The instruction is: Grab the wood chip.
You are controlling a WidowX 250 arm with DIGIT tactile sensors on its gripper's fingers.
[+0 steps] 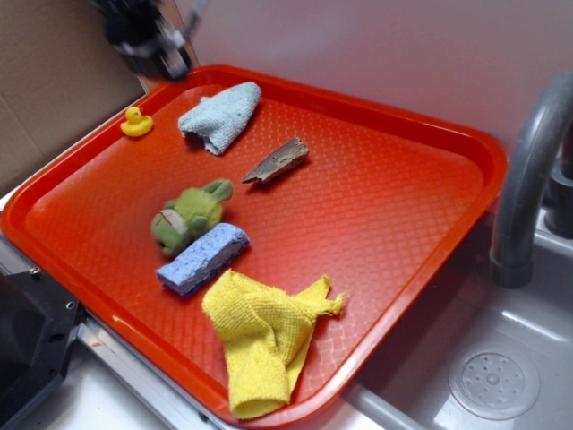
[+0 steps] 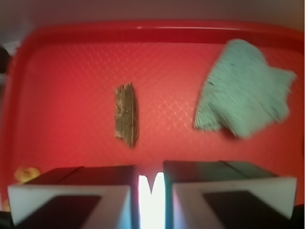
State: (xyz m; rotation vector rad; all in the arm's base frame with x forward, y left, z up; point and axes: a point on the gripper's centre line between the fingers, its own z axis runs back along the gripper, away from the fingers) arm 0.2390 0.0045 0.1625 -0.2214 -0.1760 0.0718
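A red tray [image 1: 385, 206] with a textured floor fills most of the exterior view, set beside a sink [image 1: 501, 376]. On it are seen a yellow cloth [image 1: 260, 336] at the near edge, a light blue cloth [image 1: 219, 115] towards the far side, a blue sponge [image 1: 202, 258] touching a green plush toy [image 1: 188, 217], and a small yellow duck [image 1: 136, 122] on the far left rim.

The wood chip [image 1: 277, 160] is found near the middle of the tray, lying flat and apart from everything else, between the light blue cloth and the plush toy. In the wrist view the wood chip [image 2: 127, 114] lies lengthwise ahead of the gripper [image 2: 151, 183], slightly left of its centre line.

The gripper is seen blurred at the far left corner, well away from the chip. Its fingers are nearly pressed together, only a narrow slit being left, with nothing held.

The chip is judged light, stiff and rough-grained, so little slipping is expected; its jagged ends may splinter. It is best taken across its narrow width at mid-length
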